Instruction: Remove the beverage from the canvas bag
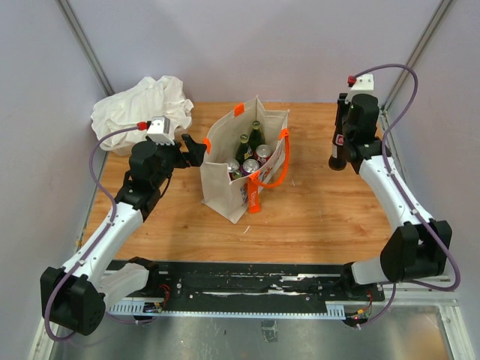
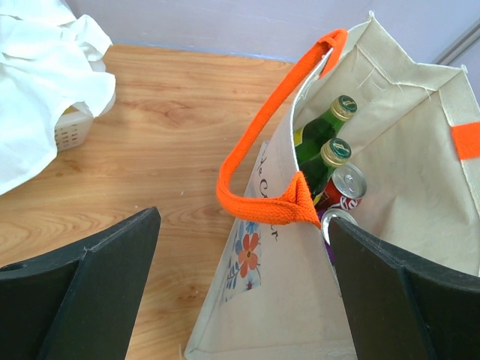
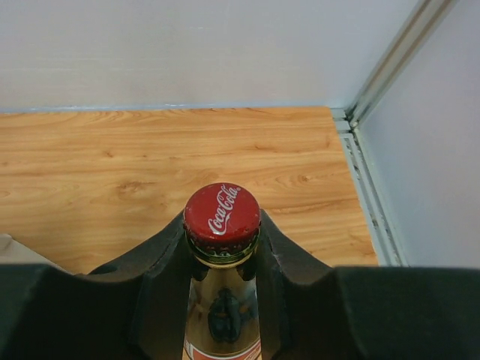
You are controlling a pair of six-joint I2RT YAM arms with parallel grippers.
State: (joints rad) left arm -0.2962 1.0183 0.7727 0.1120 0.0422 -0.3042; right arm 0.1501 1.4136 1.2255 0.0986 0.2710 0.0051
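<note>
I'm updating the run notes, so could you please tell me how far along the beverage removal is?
Done: one cola bottle is out of the canvas bag, near the table's far right corner. In hand: the right end effector is shut on its neck. The left end effector is open beside the bag. Left: releasing it; two green bottles and cans are inside.

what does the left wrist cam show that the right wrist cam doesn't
Only left wrist: the open left claw facing the canvas bag, with two green bottles and cans inside, plus a white cloth heap. Only right wrist: the right claw shut on a red-capped cola bottle, beside a metal corner rail. Both: the wooden table and pale wall.
</note>
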